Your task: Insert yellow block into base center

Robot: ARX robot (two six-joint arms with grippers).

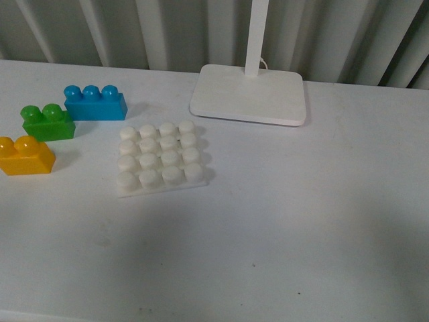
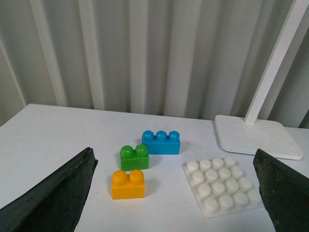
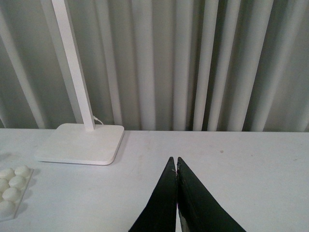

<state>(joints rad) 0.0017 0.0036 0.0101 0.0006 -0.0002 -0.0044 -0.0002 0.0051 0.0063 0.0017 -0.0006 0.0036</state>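
Left hand (image 2: 173, 162): fingers spread wide, holding nothing, raised over the worktop (image 1: 301, 221) and facing the bricks.
Right hand (image 3: 175, 163): fingers pressed together, holding nothing, low over the worktop's right side.
Yellow block (image 1: 25, 155): upright at near left, apart from the base (image 1: 161, 159), which lies flat to its right.
Green brick (image 1: 47, 122): just behind the yellow block.
Blue brick (image 1: 95, 102): farther back.
Lamp foot (image 1: 249, 95): far right of the base.

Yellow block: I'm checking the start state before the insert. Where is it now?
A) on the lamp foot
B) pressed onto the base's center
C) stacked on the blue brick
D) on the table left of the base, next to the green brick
D: the yellow block sits on the table, clear of the base, right beside the green brick.
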